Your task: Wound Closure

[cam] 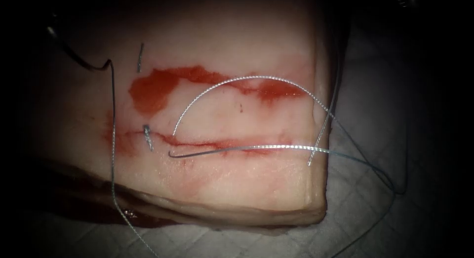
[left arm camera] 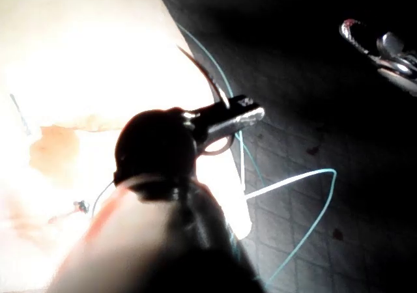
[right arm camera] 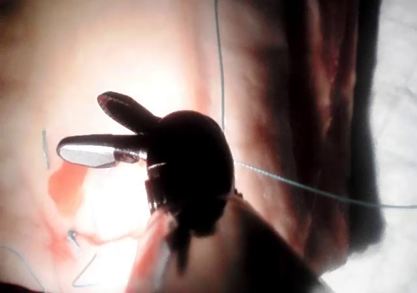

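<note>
The tissue (cam: 207,184) lies with its cut (cam: 222,142) running left to right. A knot (cam: 147,132) with short ends sits at the cut's left end. The thread (cam: 247,80) arcs over the tissue and trails off its right edge. A dark curved needle (cam: 81,63) is held up at the far left, not in the tissue, with thread (cam: 113,139) running down from it. My left tool (left arm camera: 251,111) hovers off the tissue's edge above thread (left arm camera: 293,179) and holds the curved needle. My right tool (right arm camera: 81,125) hangs over the tissue, open and empty.
Red fluid (cam: 153,87) pools above the cut. A short cut end of thread (cam: 140,58) lies near it. White quilted cloth (cam: 375,213) lies under and around the tissue. The right arm's tool (left arm camera: 384,49) also appears in the left wrist view.
</note>
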